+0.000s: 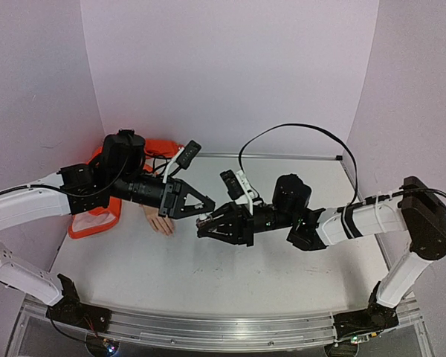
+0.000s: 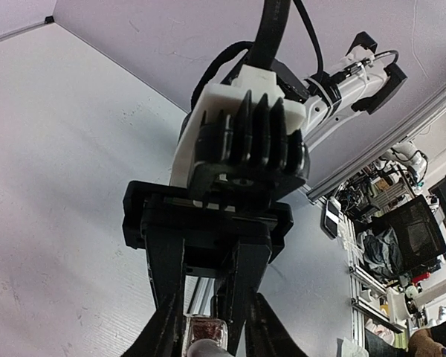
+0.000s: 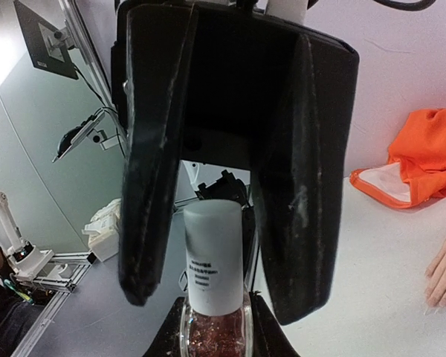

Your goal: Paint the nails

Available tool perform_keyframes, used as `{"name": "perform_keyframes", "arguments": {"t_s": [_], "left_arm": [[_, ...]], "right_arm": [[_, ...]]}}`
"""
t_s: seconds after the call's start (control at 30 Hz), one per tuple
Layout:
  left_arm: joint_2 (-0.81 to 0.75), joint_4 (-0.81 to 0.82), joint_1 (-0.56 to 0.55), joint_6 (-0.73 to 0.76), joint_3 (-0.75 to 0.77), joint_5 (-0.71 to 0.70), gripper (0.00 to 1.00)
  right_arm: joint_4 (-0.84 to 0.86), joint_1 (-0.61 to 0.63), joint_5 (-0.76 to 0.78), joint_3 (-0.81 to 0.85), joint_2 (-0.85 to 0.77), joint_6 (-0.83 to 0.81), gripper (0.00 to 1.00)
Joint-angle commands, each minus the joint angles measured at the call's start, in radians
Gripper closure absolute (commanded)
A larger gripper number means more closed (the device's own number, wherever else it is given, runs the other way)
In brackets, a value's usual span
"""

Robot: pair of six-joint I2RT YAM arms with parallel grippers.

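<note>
Two grippers meet mid-table: the right gripper clamps the glass bottle, and the left gripper stands slightly apart astride its cap. The nails lie on the table just beside them.

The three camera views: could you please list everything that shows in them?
glass bottle: one, clear with reddish glitter inside, between the two hands
cap: one, white with a small label, on the bottle
mannequin hand: one, flesh-coloured, lying on the table left of the bottle
sleeve: one, orange with pale lining, behind the mannequin hand
table: one, white, under everything
cable: one, black, looping over the right arm
rail: one, metal, along the near edge
left arm and right arm: two, white and black, reaching in from either side
left hand: one, black, fingers either side of the cap, contact unclear
right hand: one, black, shut on the glass bottle
</note>
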Motion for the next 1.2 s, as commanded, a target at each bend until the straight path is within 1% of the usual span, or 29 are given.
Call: {"name": "perform_keyframes", "arguments": {"t_s": [0.0,0.03,0.07,0.1,0.13,0.17,0.2,0.23,0.27,0.3,0.33,0.37,0.4,0.43,0.47,0.5,0.57,0.6,0.67,0.7,0.77,0.8,0.83,0.9,0.97,1.07,1.17], "left_arm": [[0.009,0.045,-0.010,0.020,0.041,0.001,0.75],[0.011,0.044,-0.011,0.020,0.036,-0.010,0.78],[0.011,0.040,-0.013,0.020,0.034,-0.025,0.83],[0.012,0.033,-0.015,0.020,0.032,-0.045,0.92],[0.013,0.019,-0.017,0.018,0.032,-0.080,0.99],[0.016,-0.005,-0.021,0.015,0.038,-0.128,1.00],[0.022,-0.040,-0.026,0.004,0.052,-0.199,1.00],[0.031,-0.090,-0.029,-0.015,0.068,-0.297,1.00],[0.043,-0.145,-0.030,-0.056,0.086,-0.398,1.00],[0.053,-0.196,-0.029,-0.101,0.101,-0.523,1.00],[0.065,-0.232,-0.028,-0.127,0.113,-0.561,1.00],[0.074,-0.237,-0.028,-0.139,0.119,-0.574,1.00],[0.081,-0.239,-0.028,-0.147,0.124,-0.574,1.00],[0.089,-0.239,-0.028,-0.150,0.134,-0.569,1.00],[0.094,-0.239,-0.028,-0.149,0.142,-0.559,1.00],[0.097,-0.239,-0.028,-0.140,0.149,-0.546,1.00],[0.090,-0.238,-0.028,-0.116,0.157,-0.531,0.98],[0.081,-0.237,-0.028,-0.106,0.156,-0.529,0.91],[0.054,-0.229,-0.028,-0.086,0.148,-0.519,0.63],[0.034,-0.220,-0.028,-0.062,0.144,-0.501,0.52],[-0.001,-0.202,-0.028,-0.026,0.135,-0.454,0.40],[-0.019,-0.189,-0.028,-0.011,0.126,-0.433,0.35],[-0.039,-0.170,-0.028,0.003,0.115,-0.411,0.30],[-0.077,-0.119,-0.028,0.026,0.082,-0.339,0.25],[-0.105,-0.045,-0.028,0.041,0.050,-0.256,0.24],[-0.096,-0.014,-0.029,0.056,0.051,-0.147,0.24],[-0.054,-0.003,-0.027,0.059,0.073,-0.067,0.29]], "right_arm": [[0.046,-0.007,0.082,0.034,-0.035,-0.034,1.00],[0.010,-0.007,0.116,0.038,-0.044,-0.057,1.00],[-0.034,-0.006,0.156,0.042,-0.056,-0.080,1.00],[-0.075,-0.006,0.206,0.048,-0.067,-0.106,1.00],[-0.128,-0.005,0.310,0.054,-0.079,-0.128,1.00],[-0.188,0.001,0.451,0.063,-0.089,-0.159,1.00],[-0.271,0.025,0.670,0.083,-0.101,-0.180,1.00],[-0.378,0.083,1.032,0.122,-0.098,-0.196,1.00],[-0.454,0.145,1.358,0.166,-0.078,-0.227,1.00],[-0.477,0.190,1.572,0.198,-0.044,-0.280,1.00],[-0.461,0.216,1.736,0.218,-0.006,-0.317,1.00],[-0.444,0.224,1.807,0.239,0.026,-0.347,1.00],[-0.438,0.226,1.812,0.259,0.055,-0.366,1.00],[-0.435,0.225,1.773,0.276,0.070,-0.388,1.00],[-0.424,0.226,1.698,0.284,0.077,-0.405,1.00],[-0.407,0.225,1.591,0.283,0.075,-0.449,1.00],[-0.353,0.224,1.430,0.251,0.052,-0.469,1.00],[-0.328,0.219,1.344,0.226,0.033,-0.471,1.00],[-0.297,0.184,1.143,0.178,-0.007,-0.462,1.00],[-0.292,0.163,1.018,0.151,-0.027,-0.452,1.00],[-0.289,0.111,0.742,0.120,-0.067,-0.428,1.00],[-0.285,0.085,0.580,0.105,-0.082,-0.405,1.00],[-0.275,0.056,0.457,0.092,-0.096,-0.370,1.00],[-0.233,0.001,0.249,0.065,-0.117,-0.295,1.00],[-0.174,-0.039,0.065,0.053,-0.122,-0.214,1.00],[-0.106,-0.047,-0.085,0.064,-0.118,-0.137,1.00],[-0.027,-0.047,-0.146,0.067,-0.108,-0.066,1.00]]}}
